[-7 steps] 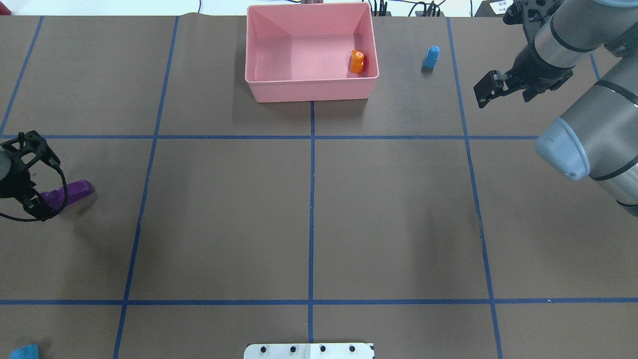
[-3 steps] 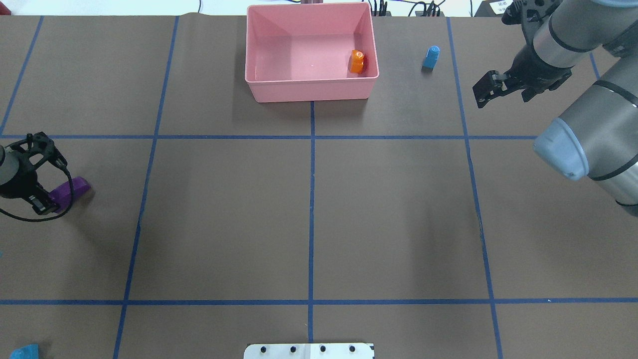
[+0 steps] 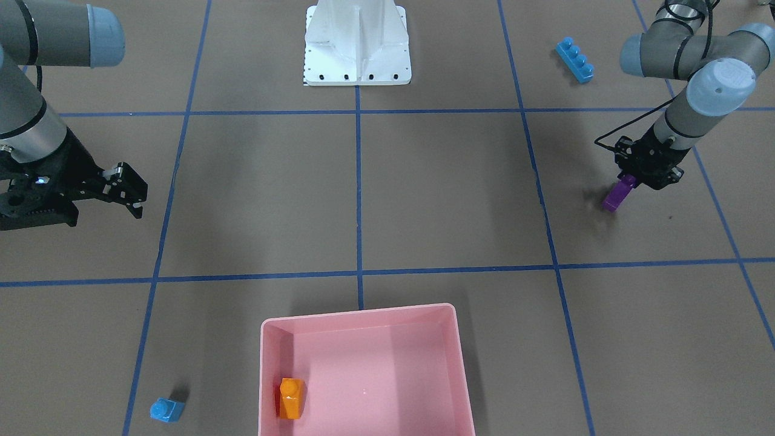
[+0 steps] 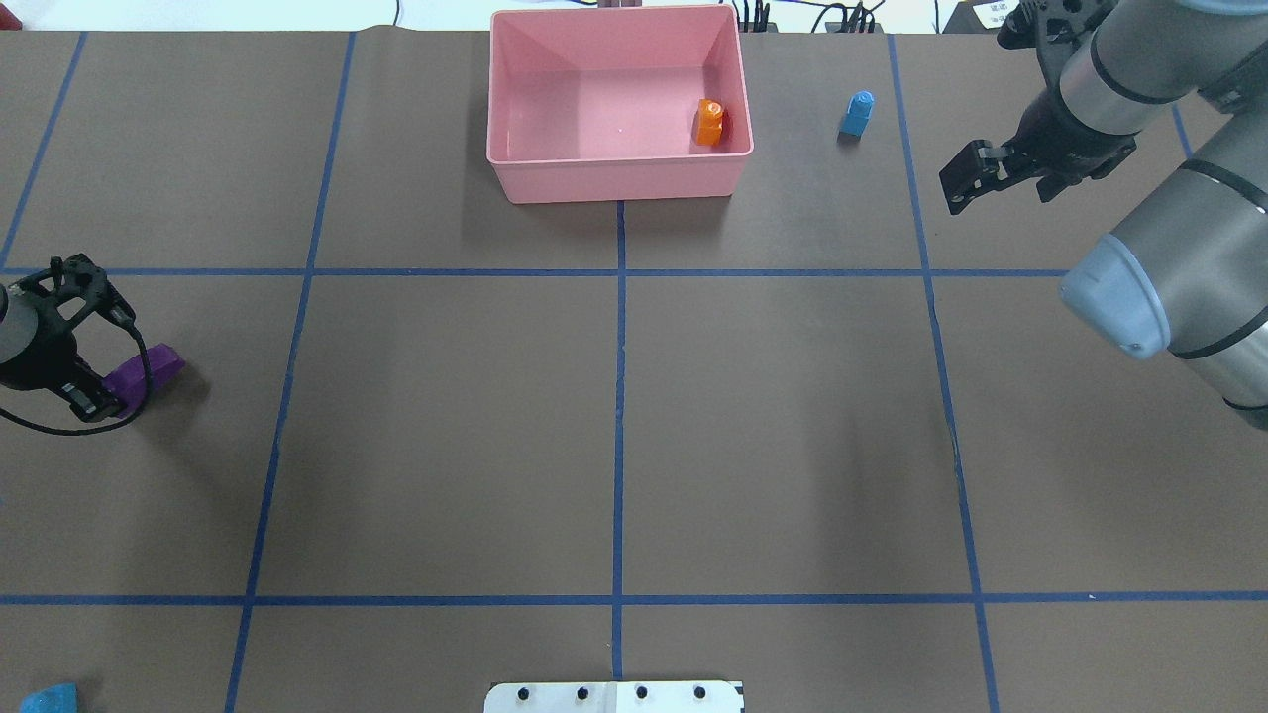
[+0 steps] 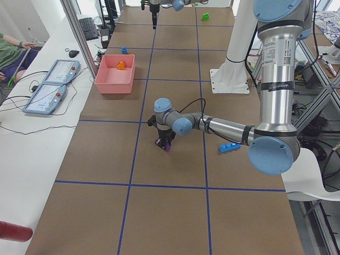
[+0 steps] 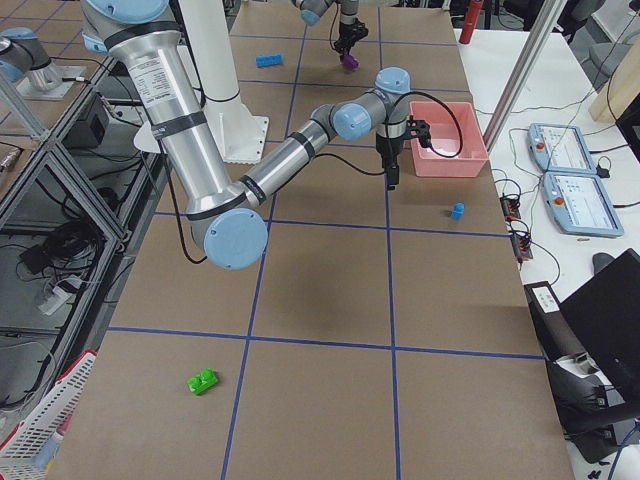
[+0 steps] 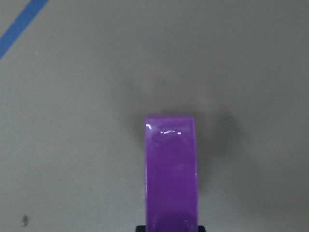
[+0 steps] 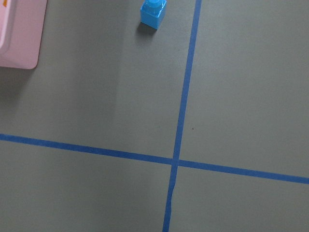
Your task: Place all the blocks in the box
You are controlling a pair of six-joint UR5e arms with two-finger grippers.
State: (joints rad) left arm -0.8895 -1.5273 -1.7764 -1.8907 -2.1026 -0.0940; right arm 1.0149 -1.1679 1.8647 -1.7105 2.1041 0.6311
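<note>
Purple wedge (image 4: 149, 371), clamped in left fingers (image 4: 81, 401), has shifted slightly; right fingers (image 4: 959, 180) (barely moved) stand apart.

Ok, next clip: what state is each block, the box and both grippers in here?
pink box: upright, holding one block.
orange block: inside the box, by its wall.
small blue cube: on the table beside the box.
purple wedge: gripped by the left gripper.
long blue block: loose on the table.
green block: on the table, far from the box.
left gripper: shut on the purple wedge.
right gripper: open, empty.
</note>
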